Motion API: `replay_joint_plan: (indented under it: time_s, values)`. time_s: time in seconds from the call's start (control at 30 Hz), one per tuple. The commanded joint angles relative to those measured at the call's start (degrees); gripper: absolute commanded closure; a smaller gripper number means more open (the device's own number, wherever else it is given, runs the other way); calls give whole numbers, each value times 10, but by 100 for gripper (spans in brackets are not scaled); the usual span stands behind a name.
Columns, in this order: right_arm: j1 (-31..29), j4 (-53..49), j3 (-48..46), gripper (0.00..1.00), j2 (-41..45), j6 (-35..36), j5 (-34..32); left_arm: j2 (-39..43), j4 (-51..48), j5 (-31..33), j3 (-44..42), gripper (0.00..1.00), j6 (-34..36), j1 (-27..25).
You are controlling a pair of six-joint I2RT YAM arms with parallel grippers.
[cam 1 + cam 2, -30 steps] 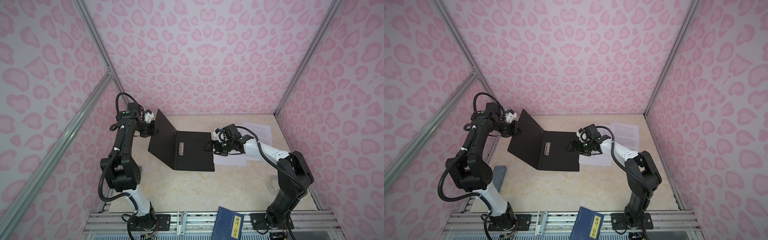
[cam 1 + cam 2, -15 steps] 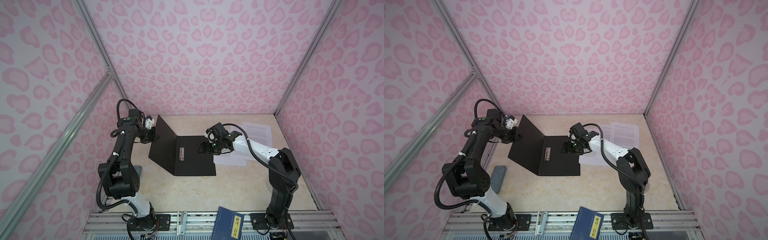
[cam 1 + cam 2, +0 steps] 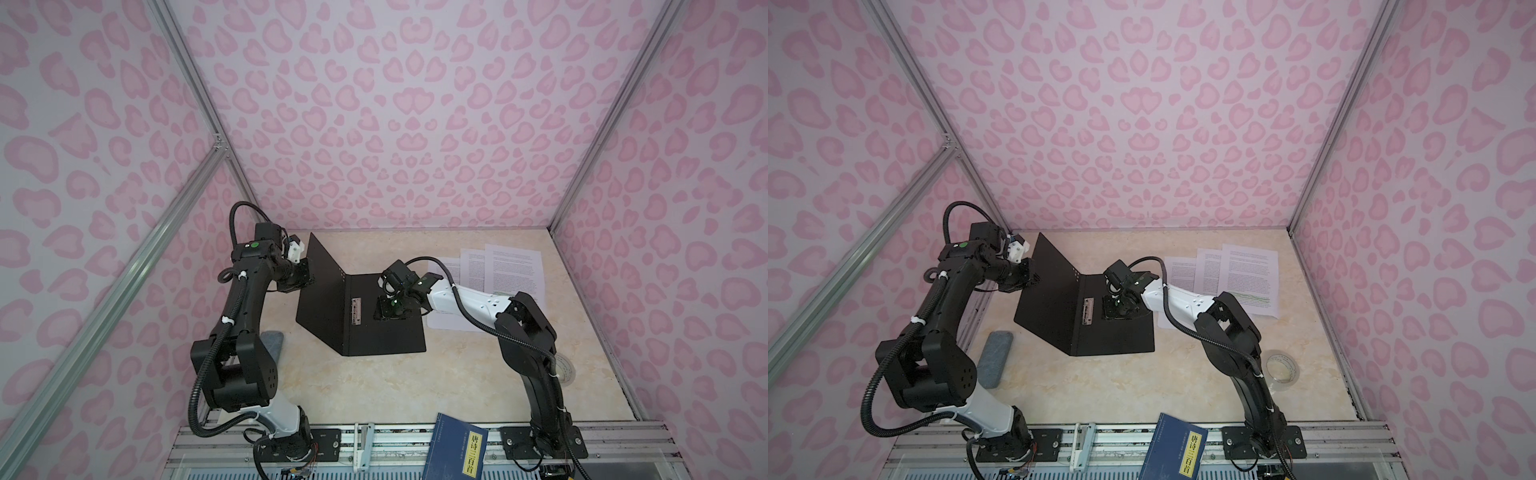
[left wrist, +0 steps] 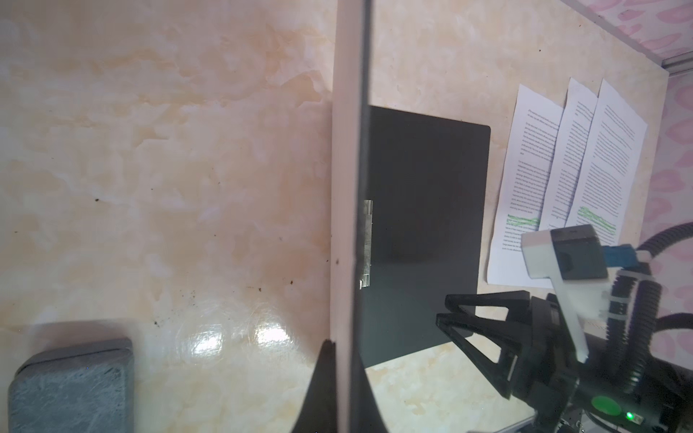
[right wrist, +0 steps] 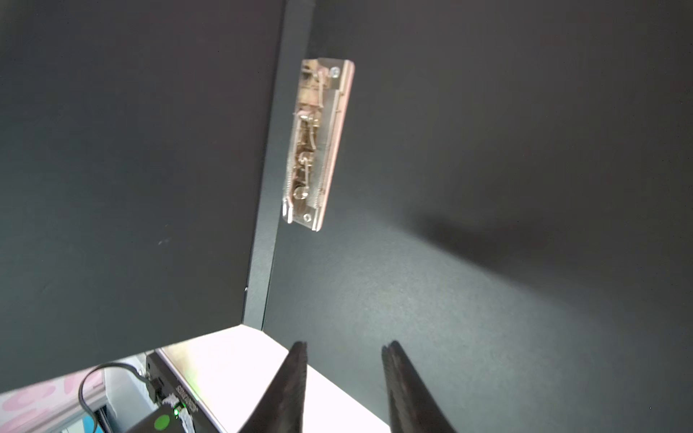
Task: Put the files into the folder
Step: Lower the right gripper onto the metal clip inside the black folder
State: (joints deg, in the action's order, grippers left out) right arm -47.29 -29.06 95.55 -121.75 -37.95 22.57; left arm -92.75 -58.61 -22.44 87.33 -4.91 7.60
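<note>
Both arms are mostly chunky black. The left arm [image 3: 245, 307] has a white shell down by its base, and the right arm [image 3: 469, 300] has a white forearm with little dark screw holes. Ribbed black hose [image 3: 242, 203] loops along each, cinched with white zip ties [image 3: 226, 331]. There's a green dot [image 3: 254, 244] on the wrists, plus skeletal triangular black fingers [image 4: 487, 298].

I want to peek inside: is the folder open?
Open. The left gripper holds one side of the folder up; its clip shows.
</note>
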Motion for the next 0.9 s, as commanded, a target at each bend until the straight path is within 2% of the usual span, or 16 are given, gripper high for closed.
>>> replay_joint_plan:
  time_s: [0.0, 0.2, 0.33, 0.47, 0.6, 0.73, 0.87]
  values:
    - [-6, 11, 23, 64, -26, -2, 0, 9, 2, -13, -3, 97, 8, 1]
    - [-18, -4, 84, 65, -69, 15, 5, 16, 0, -11, -12, 97, 5, 1]
    - [-22, -60, 150, 70, -114, 32, 0, 20, 3, -8, -24, 97, 13, 1]
    - [-24, -79, 190, 77, -142, 37, 21, 23, 5, -7, -30, 97, 11, 1]
    - [-26, -104, 223, 80, -164, 38, 29, 26, 5, -4, -28, 97, 11, 1]
    - [-29, -112, 238, 81, -176, 42, 33, 27, 6, -7, -31, 97, 11, 1]
    - [-32, -113, 248, 77, -184, 43, 38, 25, 7, -13, -34, 97, 9, 0]
